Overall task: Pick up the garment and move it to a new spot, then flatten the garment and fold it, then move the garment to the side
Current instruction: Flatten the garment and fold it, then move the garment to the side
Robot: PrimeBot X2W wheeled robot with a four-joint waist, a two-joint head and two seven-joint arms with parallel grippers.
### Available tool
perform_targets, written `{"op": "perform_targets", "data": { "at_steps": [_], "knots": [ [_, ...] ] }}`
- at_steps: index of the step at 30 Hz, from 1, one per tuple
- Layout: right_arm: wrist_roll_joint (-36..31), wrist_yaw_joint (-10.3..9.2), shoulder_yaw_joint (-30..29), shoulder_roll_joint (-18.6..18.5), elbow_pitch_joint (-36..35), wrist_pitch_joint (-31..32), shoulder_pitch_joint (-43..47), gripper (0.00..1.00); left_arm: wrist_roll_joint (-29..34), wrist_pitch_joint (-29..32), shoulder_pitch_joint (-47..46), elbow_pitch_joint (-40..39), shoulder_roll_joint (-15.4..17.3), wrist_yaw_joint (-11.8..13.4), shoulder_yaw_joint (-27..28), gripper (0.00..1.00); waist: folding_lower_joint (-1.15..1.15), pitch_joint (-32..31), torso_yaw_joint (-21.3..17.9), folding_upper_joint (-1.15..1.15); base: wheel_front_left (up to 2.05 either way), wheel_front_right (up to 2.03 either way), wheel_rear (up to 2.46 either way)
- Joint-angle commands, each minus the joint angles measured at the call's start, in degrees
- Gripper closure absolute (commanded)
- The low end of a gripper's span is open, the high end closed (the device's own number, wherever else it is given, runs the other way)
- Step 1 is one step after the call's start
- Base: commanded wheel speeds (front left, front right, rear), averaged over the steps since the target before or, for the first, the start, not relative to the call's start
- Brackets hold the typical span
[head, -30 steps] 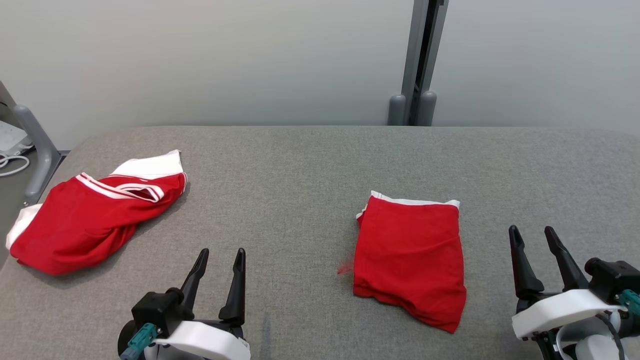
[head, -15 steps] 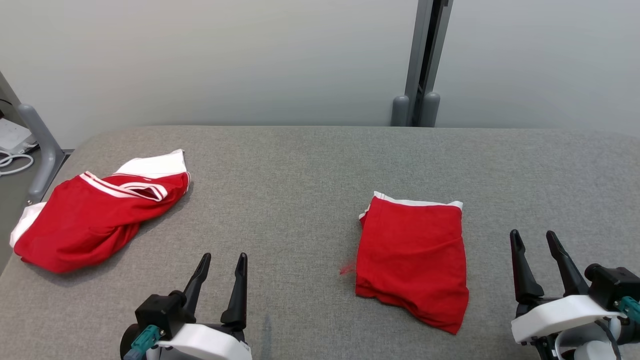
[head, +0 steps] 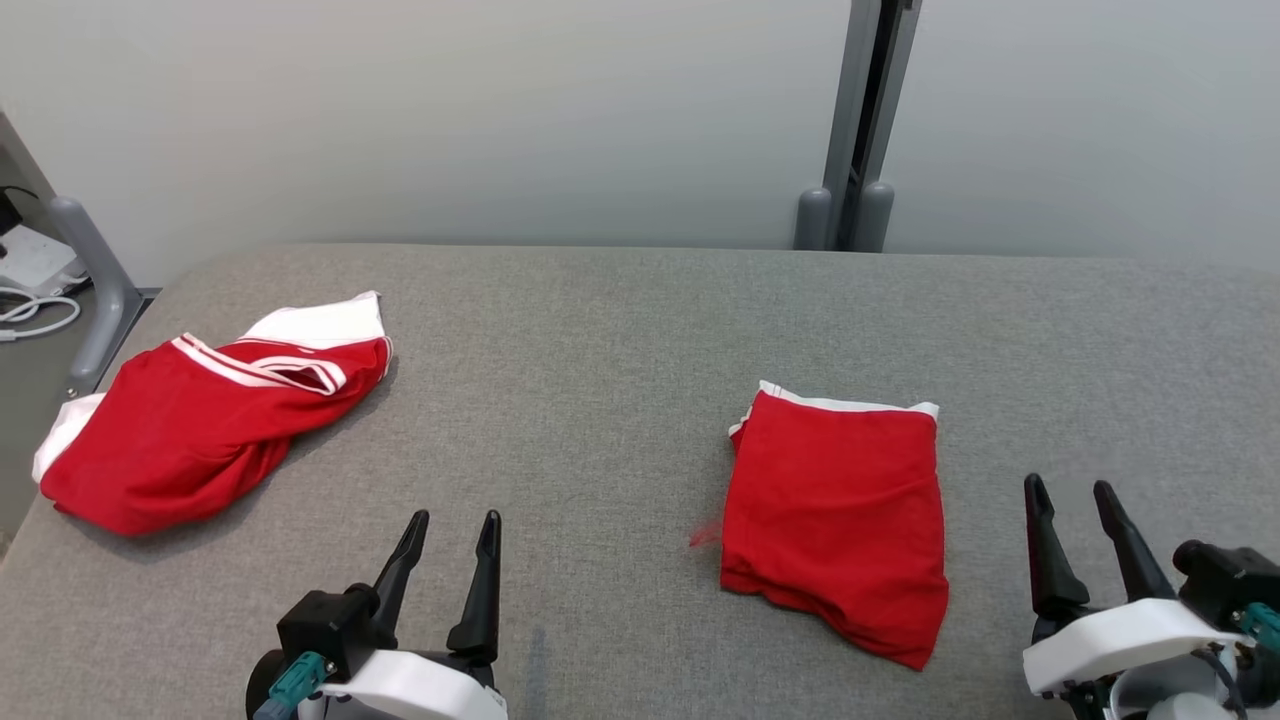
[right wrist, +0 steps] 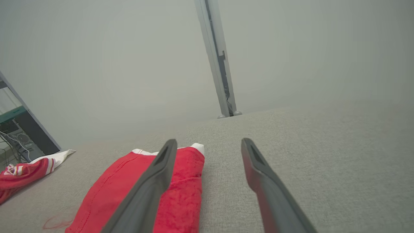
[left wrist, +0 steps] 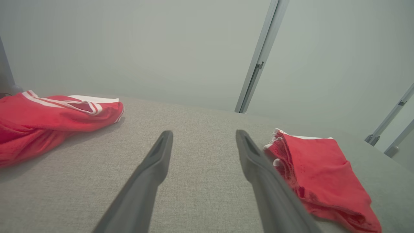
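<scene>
A crumpled red garment [head: 200, 430] with a white sleeve and red-white striped trim lies at the table's far left, also seen in the left wrist view [left wrist: 38, 119] and the right wrist view [right wrist: 19, 176]. My left gripper [head: 455, 518] hovers open near the front edge, well to the right of it, with nothing between its fingers [left wrist: 204, 133]. My right gripper [head: 1068, 485] stands open at the front right, empty [right wrist: 209, 141]. Between the two grippers lies a second red garment [head: 835, 510], folded into a rectangle with a white far edge [left wrist: 320, 165] [right wrist: 129, 191].
The grey fabric table [head: 620, 340] ends at a pale wall with a grey post [head: 860, 120] behind it. A grey rail [head: 95, 290] and white cables stand off the left edge. A small red mark [head: 703, 537] sits beside the folded piece.
The whole head picture has shifted a little, so the camera moved. Both garments lie as before, and both grippers stay open and empty.
</scene>
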Motion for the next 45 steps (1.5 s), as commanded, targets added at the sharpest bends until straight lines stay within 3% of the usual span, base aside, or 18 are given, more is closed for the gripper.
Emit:
{"op": "perform_targets", "data": {
  "at_steps": [1,7,16,23,29,30,31,32,34,45],
  "knots": [
    [1.4,0.0,0.21,0.03,1.09,-0.08,-0.24,0.0,0.11,-0.28,-0.42,-0.14,0.29,-0.23,0.02,0.0,0.0,0.43,0.37,0.0,0.0,0.0,0.0],
    [9.77,0.0,6.28,-2.0,7.27,0.48,-4.15,0.0,0.18,-0.28,-1.85,-0.75,0.3,-0.32,-0.59,0.0,0.0,3.9,2.17,0.0,0.0,0.0,0.0],
    [26.16,0.0,13.71,-6.99,13.72,8.63,-12.03,0.0,-2.03,-0.28,-5.07,-3.26,0.29,-0.28,-1.89,0.0,0.0,9.49,6.13,0.0,0.0,0.0,0.0],
    [35.51,0.0,19.42,-9.66,14.5,15.08,-14.35,0.0,-2.33,-0.28,-5.8,-3.35,0.27,0.09,-2.46,0.0,0.0,10.68,8.17,0.0,0.0,0.0,0.0],
    [39.93,0.01,23.56,-10.74,15.05,16.07,-15.47,0.0,-2.54,-0.28,-5.82,-3.28,0.28,0.02,-2.71,0.0,0.0,10.63,8.87,0.0,0.0,0.0,0.0],
    [40.27,0.01,24.1,-10.99,15.57,15.78,-15.7,0.18,-2.53,-0.28,-5.94,-3.28,0.27,0.03,-2.78,0.0,0.0,10.63,8.94,0.0,0.0,0.0,0.0],
    [40.27,0.0,24.59,-11.32,16.22,15.28,-15.97,0.55,-2.52,-0.28,-6.06,-3.28,0.29,0.05,-2.82,0.0,0.0,10.61,9.0,0.0,0.0,0.0,0.0],
    [40.24,0.0,25.02,-11.58,16.98,14.8,-16.2,0.59,-2.5,-0.28,-6.14,-3.33,0.28,0.07,-2.9,0.0,0.0,10.61,9.06,0.0,0.0,0.0,0.0],
    [40.79,0.0,25.89,-11.65,17.82,14.27,-16.67,1.0,-2.28,-0.28,-6.25,-3.45,0.27,0.1,-3.05,0.0,0.0,10.63,9.11,0.0,0.0,0.0,0.0],
    [41.23,0.0,32.11,-14.71,17.85,10.71,-19.71,1.0,-2.25,-0.28,-6.76,-3.81,0.29,0.45,-2.74,0.0,0.0,11.28,8.05,0.0,0.0,0.0,0.0]
  ]
}}
